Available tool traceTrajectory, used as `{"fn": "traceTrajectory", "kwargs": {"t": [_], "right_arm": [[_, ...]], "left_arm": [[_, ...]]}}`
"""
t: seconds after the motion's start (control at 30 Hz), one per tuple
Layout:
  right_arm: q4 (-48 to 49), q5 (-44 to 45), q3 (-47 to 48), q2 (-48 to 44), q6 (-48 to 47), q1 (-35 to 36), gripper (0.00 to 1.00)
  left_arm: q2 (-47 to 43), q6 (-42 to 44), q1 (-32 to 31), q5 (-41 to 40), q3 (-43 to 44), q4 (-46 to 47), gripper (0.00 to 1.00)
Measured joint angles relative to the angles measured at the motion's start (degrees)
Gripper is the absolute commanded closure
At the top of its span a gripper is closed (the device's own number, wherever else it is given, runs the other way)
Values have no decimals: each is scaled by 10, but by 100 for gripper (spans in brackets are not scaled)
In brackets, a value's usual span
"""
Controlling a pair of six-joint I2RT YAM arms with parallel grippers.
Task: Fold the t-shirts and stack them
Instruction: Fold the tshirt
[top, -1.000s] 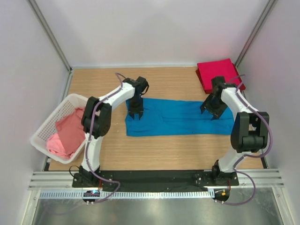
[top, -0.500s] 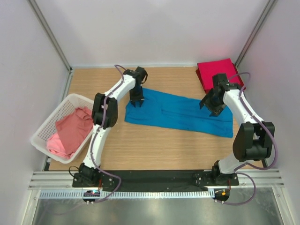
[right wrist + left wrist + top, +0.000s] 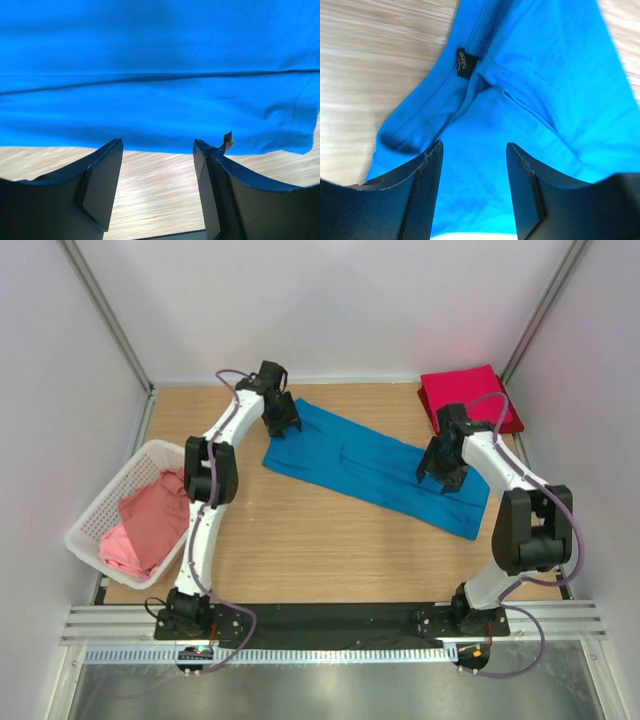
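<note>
The blue t-shirt [image 3: 370, 465] lay on the table [image 3: 300, 560] as 1 long strip, final folds judged outstanding; pink t-shirts [image 3: 150, 525] lay unfolded in the basket [image 3: 97, 508]; 1 red t-shirt [image 3: 465, 395] lay folded at the far right; left gripper [image 3: 283, 423] and right gripper [image 3: 438, 478] were over the strip's ends, jaws spread, empty.

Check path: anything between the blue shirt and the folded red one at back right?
Nothing on the table: bare wood separates the blue shirt from the red shirt. Only the right arm hangs above that gap.
</note>
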Motion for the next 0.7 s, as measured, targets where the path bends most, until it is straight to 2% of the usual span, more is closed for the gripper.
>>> {"fn": "traceTrajectory", "kwargs": {"t": [0.13,0.37,0.57,0.7], "right_arm": [[-12,24,7,52,-48,16,35],[-8,42,9,81,-108,63,36],[6,42,11,99,-120,71,37],[6,44,14,103,-118,75,38]], "left_arm": [[-54,-4,5,3,-43,0,45],[-219,-1,-1,-15,-214,3,50],[-238,0,-2,-17,-306,23,54],[-208,8,-2,-17,-313,34,57]]}}
